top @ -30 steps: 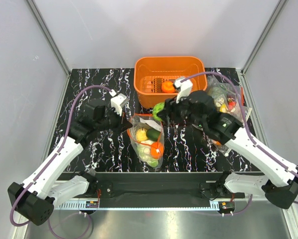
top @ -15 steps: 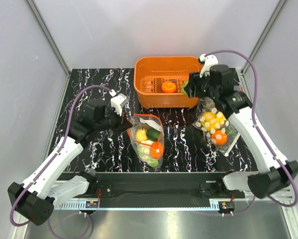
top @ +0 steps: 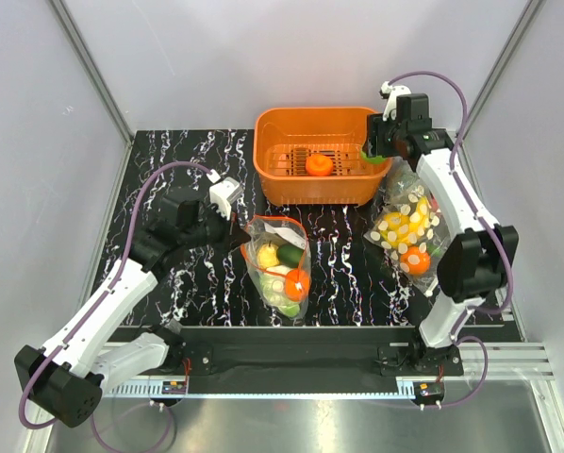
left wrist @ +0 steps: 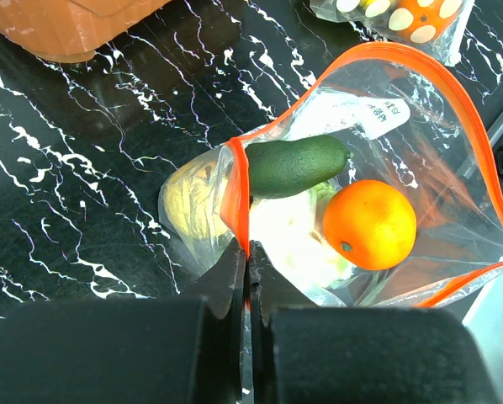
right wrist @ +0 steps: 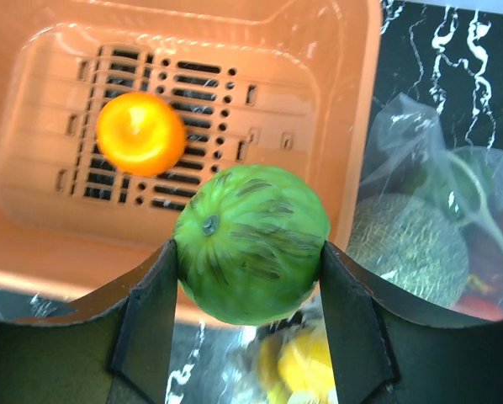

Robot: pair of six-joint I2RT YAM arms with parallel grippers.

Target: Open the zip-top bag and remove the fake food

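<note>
The zip-top bag (top: 278, 261) lies open at mid table, its red-orange zip strip (left wrist: 453, 93) spread in a loop. In it I see a dark green avocado (left wrist: 298, 165), an orange fruit (left wrist: 369, 224) and a white cauliflower (left wrist: 292, 236). My left gripper (top: 239, 229) is shut on the bag's zip edge, which shows in the left wrist view (left wrist: 245, 252). My right gripper (right wrist: 250, 252) is shut on a round striped green fruit (right wrist: 251, 242), above the right rim of the orange basket (top: 263, 151). A second orange fruit (top: 319, 165) lies in the basket.
A clear bag of yellow corn-like pieces (top: 406, 229) lies right of the basket, under my right arm. Another clear bag with a netted melon (right wrist: 411, 244) lies beside the basket wall (right wrist: 357, 126). Frame posts stand at the table's back corners.
My right gripper has carried the green fruit from above the zip-top bag down and back to the basket's right rim. My left gripper and the bag have not moved.
</note>
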